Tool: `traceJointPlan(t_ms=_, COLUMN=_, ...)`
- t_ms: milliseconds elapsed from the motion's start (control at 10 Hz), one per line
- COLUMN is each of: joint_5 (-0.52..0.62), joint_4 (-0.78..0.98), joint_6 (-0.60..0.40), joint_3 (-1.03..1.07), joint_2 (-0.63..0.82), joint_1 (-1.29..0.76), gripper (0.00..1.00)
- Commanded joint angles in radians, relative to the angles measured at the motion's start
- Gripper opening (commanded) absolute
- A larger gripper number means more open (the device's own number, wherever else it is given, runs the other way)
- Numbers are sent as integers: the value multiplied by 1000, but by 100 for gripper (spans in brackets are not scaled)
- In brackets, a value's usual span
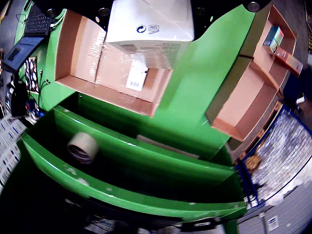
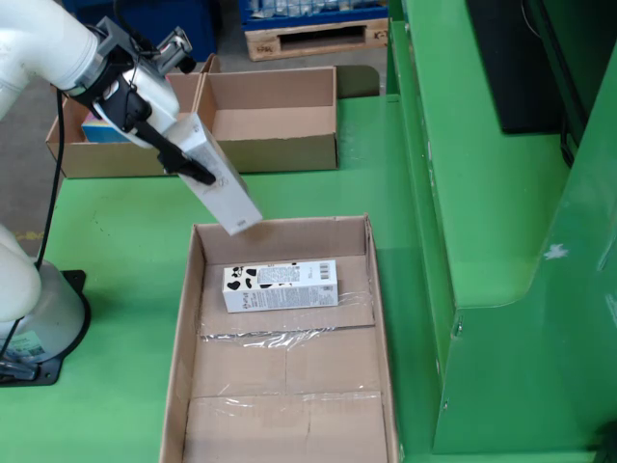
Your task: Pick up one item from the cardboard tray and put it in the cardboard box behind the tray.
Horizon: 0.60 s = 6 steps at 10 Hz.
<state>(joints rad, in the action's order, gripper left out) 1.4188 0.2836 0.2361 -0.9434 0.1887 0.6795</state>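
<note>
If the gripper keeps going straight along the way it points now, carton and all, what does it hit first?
Probably the far wall of the large cardboard box: the held white carton in the gripper slants down toward that rim. Depth is unclear; it might clear the wall and land inside.

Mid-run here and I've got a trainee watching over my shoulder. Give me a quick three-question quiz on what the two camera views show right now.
1. True or false: in the fixed view, the gripper holds a white carton tilted by the far edge of the big cardboard box.
2. How many cartons lie inside that box?
A. none
B. one
C. three
3. Fill in: in the gripper-mounted view, a roll of ____ sits on the green shelf.

Key:
1. True.
2. B: one cow-print carton lies flat on its side.
3. Tape.
</note>
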Motion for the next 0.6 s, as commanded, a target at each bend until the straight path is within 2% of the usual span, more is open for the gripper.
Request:
traceJointPlan(t_ms=0, joint_5=-64, joint_4=40, joint_6=86, joint_3=61, joint_2=41, joint_1=250, gripper=0)
traceJointPlan(t_ms=500, joint_5=-96, joint_4=129, joint_6=168, joint_3=115, joint_2=41, joint_1=512, gripper=0)
